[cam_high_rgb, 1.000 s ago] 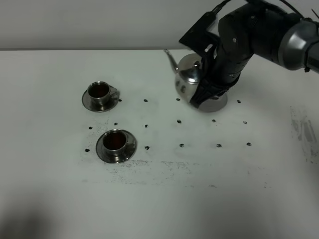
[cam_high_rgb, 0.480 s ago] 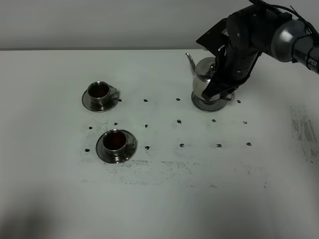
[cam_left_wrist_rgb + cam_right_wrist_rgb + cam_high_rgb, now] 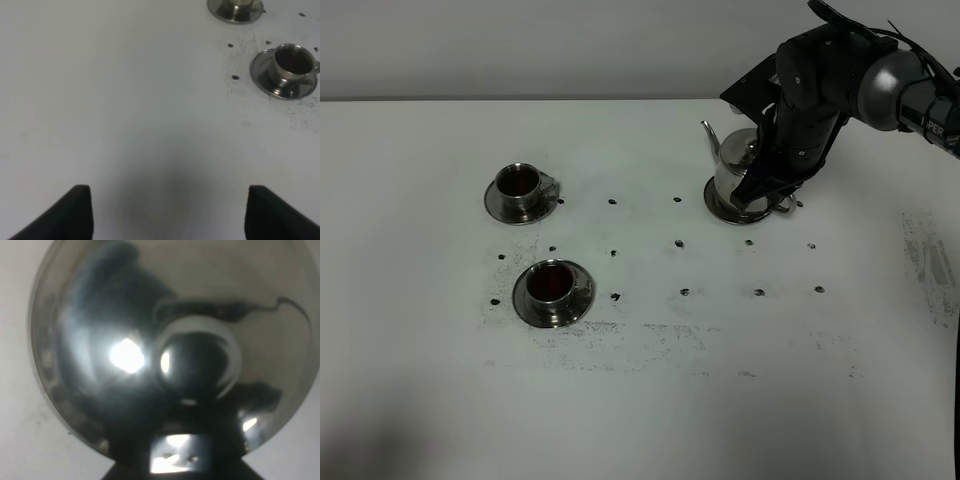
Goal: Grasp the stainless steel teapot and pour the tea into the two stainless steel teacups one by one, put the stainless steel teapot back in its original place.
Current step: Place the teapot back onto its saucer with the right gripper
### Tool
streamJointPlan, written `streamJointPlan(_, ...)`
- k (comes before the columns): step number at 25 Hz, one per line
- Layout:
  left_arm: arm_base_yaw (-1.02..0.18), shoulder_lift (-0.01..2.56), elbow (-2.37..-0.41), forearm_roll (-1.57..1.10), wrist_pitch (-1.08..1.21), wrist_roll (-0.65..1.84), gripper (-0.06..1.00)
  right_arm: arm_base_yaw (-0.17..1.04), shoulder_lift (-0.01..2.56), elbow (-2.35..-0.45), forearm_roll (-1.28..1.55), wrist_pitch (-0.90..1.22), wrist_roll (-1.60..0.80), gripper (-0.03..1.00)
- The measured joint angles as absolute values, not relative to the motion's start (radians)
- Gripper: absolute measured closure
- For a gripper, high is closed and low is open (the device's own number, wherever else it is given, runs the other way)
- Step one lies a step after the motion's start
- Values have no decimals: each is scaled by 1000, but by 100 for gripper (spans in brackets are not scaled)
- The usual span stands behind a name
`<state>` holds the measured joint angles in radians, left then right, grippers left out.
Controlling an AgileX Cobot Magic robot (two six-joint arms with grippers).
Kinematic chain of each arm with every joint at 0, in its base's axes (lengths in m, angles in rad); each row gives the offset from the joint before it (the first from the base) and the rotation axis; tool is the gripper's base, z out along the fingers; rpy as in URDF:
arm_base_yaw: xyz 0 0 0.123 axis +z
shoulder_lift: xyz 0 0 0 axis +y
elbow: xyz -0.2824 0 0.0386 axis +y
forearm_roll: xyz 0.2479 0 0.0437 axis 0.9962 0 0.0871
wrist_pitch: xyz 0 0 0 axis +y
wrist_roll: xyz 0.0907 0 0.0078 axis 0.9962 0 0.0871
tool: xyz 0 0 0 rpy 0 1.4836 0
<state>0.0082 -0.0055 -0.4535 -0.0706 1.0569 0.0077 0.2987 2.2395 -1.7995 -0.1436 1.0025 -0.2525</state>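
Observation:
The stainless steel teapot [image 3: 732, 160] stands upright on its round saucer, the original place [image 3: 718, 209], at the back right, spout pointing left. My right gripper [image 3: 769, 181] is at the pot's handle side and looks shut on the handle. The right wrist view is filled by the domed lid [image 3: 125, 340] and its knob [image 3: 195, 362]. Two stainless steel teacups on saucers stand at the left, one farther back [image 3: 519, 184] and one nearer [image 3: 551, 285]. Both hold dark reddish-brown tea [image 3: 550, 284]. My left gripper [image 3: 170, 215] is open and empty over bare table, with both cups [image 3: 293, 62] ahead of it.
The white table [image 3: 720, 380] carries a grid of small black marks and dark specks around the cups. A scuffed patch [image 3: 930, 265] lies at the right edge. A pale wall runs behind the table's far edge.
My right arm carried the teapot right and down, from tilted above the saucer to upright on it. The cups and the left gripper have not moved.

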Motion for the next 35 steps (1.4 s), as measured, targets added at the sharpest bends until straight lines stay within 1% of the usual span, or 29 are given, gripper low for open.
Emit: streamJointPlan(35, 8, -5, -454, -71, 1057, 8, 33, 299, 2251, -1801, -126, 985, -257, 79)
